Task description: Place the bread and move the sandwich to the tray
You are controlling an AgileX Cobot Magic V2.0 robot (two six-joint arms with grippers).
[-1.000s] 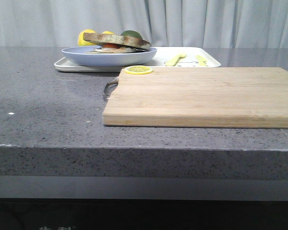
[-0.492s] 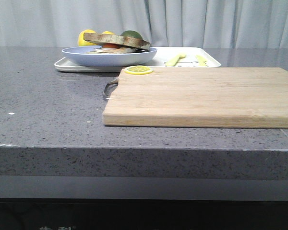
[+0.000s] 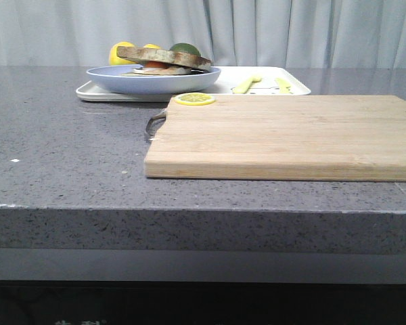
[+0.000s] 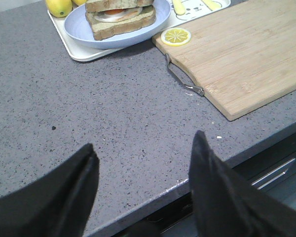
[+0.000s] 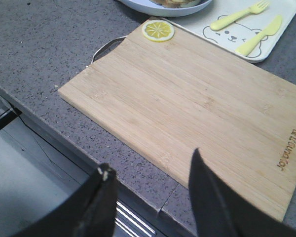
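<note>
The sandwich (image 3: 164, 58), with a brown-crusted bread slice on top and egg and red filling under it, lies on the pale blue plate (image 3: 122, 80). The plate stands on the left part of the white tray (image 3: 91, 92) at the back of the counter. In the left wrist view the sandwich (image 4: 119, 19) and plate (image 4: 156, 19) show far from my open, empty left gripper (image 4: 144, 145), which hangs over the counter's front edge. My right gripper (image 5: 150, 167) is open and empty over the front edge, near the cutting board (image 5: 197, 103). Neither gripper shows in the front view.
A light wooden cutting board (image 3: 284, 135) with a metal handle (image 3: 153, 125) lies in front of the tray, a lemon slice (image 3: 195, 99) on its back left corner. A yellow fork (image 5: 234, 17) and knife (image 5: 259, 33) lie on the tray. Yellow and green fruit (image 3: 120, 53) sits behind the plate.
</note>
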